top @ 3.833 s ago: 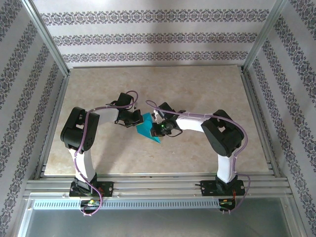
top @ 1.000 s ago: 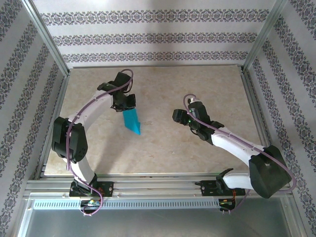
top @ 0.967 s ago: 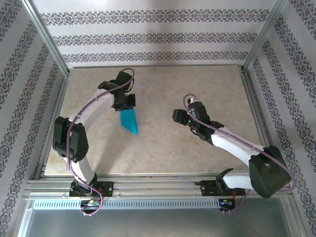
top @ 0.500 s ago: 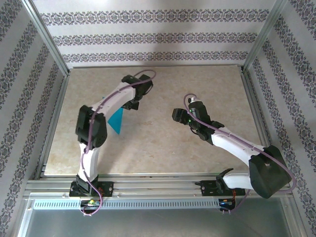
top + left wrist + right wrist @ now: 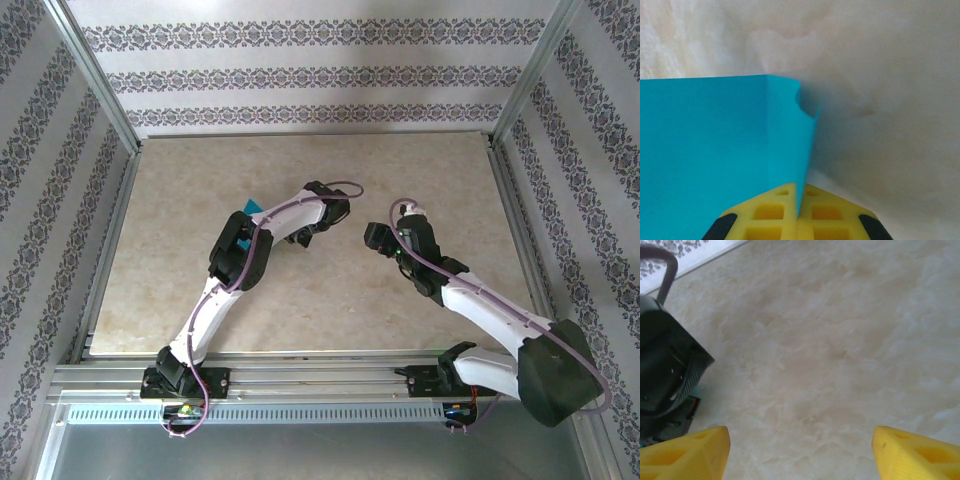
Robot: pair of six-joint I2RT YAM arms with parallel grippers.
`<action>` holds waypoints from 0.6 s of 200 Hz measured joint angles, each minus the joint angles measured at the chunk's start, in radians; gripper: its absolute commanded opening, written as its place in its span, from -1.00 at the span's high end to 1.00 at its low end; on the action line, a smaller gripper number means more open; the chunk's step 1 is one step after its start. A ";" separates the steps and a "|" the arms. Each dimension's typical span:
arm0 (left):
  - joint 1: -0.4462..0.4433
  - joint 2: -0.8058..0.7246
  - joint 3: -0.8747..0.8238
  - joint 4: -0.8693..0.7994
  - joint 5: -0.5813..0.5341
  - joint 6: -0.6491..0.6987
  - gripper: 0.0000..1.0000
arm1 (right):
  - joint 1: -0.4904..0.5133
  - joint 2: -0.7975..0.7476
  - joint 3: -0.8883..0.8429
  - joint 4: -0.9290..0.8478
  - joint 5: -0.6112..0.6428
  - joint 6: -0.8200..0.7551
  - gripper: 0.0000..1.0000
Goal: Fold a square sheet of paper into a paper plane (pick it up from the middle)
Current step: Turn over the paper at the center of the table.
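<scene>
Near the tabletop's (image 5: 180, 300) middle: one right tool (image 5: 800, 440), two yellow fingers (image 5: 690, 452) spread wide, gripping nothing. Just left, slightly farther back: one left tool (image 5: 797, 192), clamped on one teal paper plane (image 5: 715, 150).

Left arm bent at the elbow, wrist near centre, left gripper (image 5: 799, 199) clamped on the paper plane (image 5: 715, 150); right arm stretched forward-left, right gripper (image 5: 800, 446) spread wide, empty.

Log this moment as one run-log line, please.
left tool: shut on paper plane | right tool: open, empty, above table
</scene>
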 measured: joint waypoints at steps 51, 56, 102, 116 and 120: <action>-0.027 0.020 0.021 0.001 0.034 -0.005 0.70 | -0.015 -0.017 -0.019 -0.019 0.010 0.016 -0.50; -0.027 0.020 0.021 0.001 0.040 -0.007 0.67 | -0.015 -0.016 -0.019 -0.018 0.010 0.017 -0.50; -0.025 0.000 0.010 0.028 0.123 -0.007 0.40 | -0.015 0.005 -0.019 -0.018 0.009 0.029 -0.49; -0.026 -0.019 0.002 0.054 0.174 -0.007 0.36 | -0.015 0.010 -0.019 -0.018 0.009 0.035 -0.49; -0.026 -0.024 0.001 0.063 0.190 -0.006 0.35 | -0.015 0.010 -0.019 -0.018 0.008 0.036 -0.49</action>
